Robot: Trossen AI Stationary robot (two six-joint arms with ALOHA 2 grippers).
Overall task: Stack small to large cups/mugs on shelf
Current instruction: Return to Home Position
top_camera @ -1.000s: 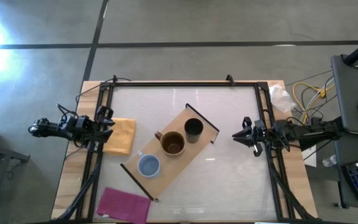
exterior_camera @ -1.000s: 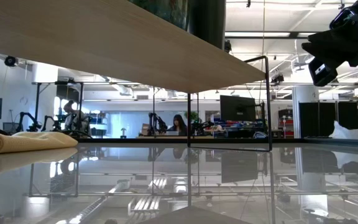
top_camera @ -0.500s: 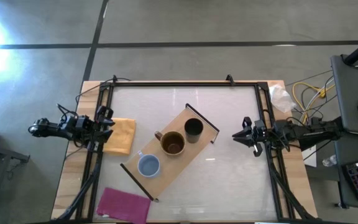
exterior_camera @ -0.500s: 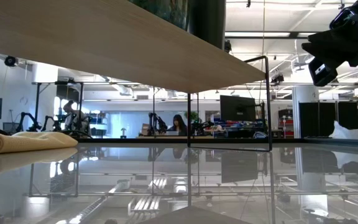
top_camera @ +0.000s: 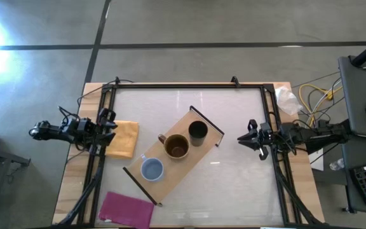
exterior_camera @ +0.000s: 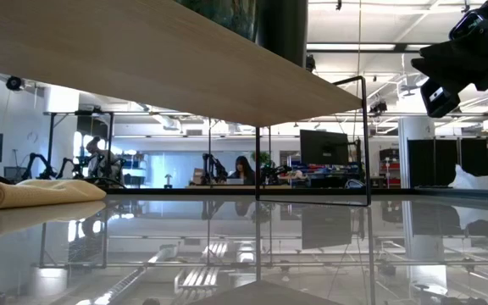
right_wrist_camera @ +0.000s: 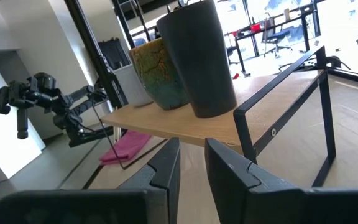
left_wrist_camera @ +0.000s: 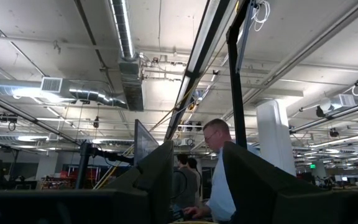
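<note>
Shelf (top_camera: 203, 145) was seen lying diagonally across mid-frame, its black cup (top_camera: 197, 131) end nearer the released right end effector (top_camera: 245, 138) than the released left end effector (top_camera: 112, 123).

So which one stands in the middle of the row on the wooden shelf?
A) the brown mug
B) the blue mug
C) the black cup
A: from above, the brown mug stands on the shelf with the black cup on one side and the blue mug on the other.
</note>
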